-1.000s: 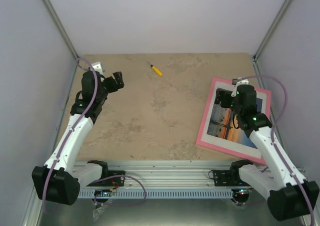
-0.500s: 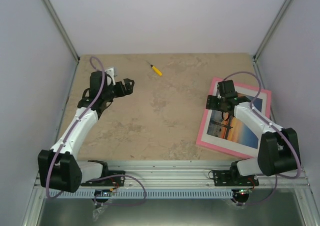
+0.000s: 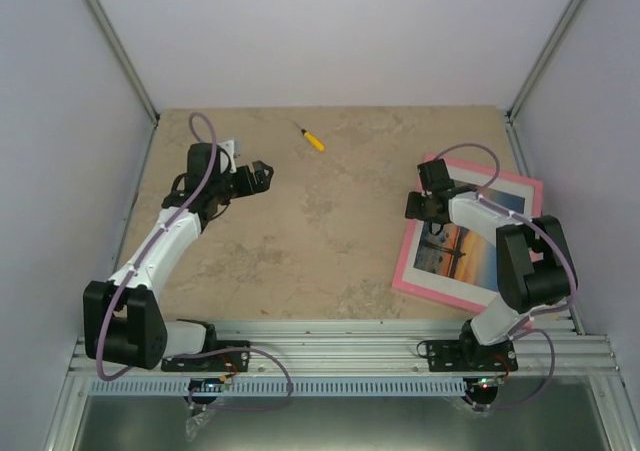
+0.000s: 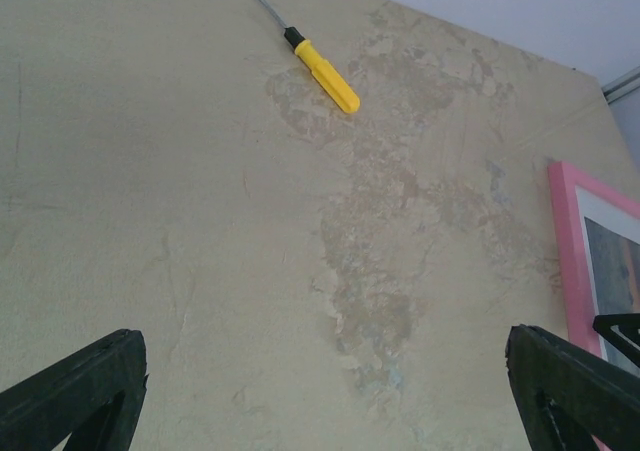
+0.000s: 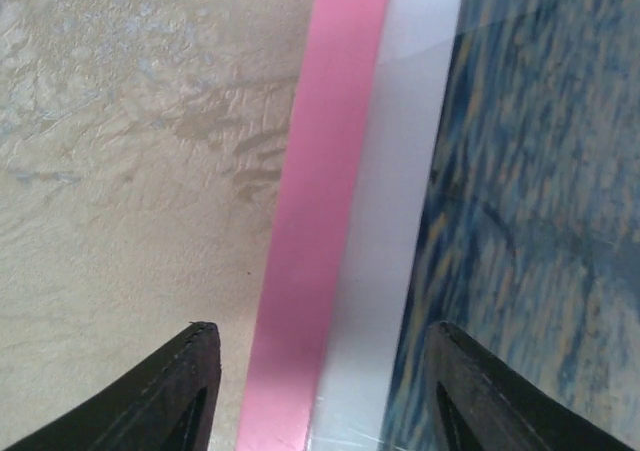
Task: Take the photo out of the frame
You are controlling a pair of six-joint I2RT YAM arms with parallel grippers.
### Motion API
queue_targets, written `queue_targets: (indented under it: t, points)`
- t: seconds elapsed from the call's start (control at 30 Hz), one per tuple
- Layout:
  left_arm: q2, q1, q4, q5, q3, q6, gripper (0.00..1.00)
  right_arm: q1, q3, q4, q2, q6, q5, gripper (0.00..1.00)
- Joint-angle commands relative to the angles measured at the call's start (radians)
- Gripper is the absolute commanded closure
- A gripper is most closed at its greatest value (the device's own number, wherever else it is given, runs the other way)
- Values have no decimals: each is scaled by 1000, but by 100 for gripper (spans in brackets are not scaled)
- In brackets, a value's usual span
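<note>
The right claw [image 5: 318, 391] hangs low over the left rim of the thin pink rectangular picture frame [image 3: 404, 267], which lies flat and face up on the right side of the mottled beige stone-look surface [image 3: 300, 231]. Its two dark fingers [image 5: 165, 396] stand partly spread, with a clear gap between them. In the right wrist view one tip sits over the bare surface just outside the pink rim, and the other sits over the paper photo of an orange sunset over blue water [image 3: 462, 256]. The rim and the white mat border [image 5: 400, 221] run through the gap. The claw holds nothing, and whether either tip actually touches the frame or the photo cannot be told. The photo sits inside the frame, bordered by the white mat. The left claw [image 4: 320, 401] is well apart from the frame on the left part of the surface. It is spread wide and holds nothing, and its tips show only at the bottom corners of its own wrist view, above bare surface. A yellow-handled screwdriver [image 3: 313, 140] lies near the far edge of the surface, away from both claws.
</note>
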Motion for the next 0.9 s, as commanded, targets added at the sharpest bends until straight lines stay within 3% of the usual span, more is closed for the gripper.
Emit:
queue_targets:
  t: [0.0, 0.4, 0.87]
  points:
    - [14, -4, -2, 18, 17, -5, 0, 18, 47, 36, 48, 12, 18, 45]
    - [19, -4, -6, 27, 20, -7, 0, 70, 125, -7, 140, 3, 107, 60]
    - [13, -4, -10, 39, 22, -10, 0, 75, 109, -46, 140, 39, 163, 57]
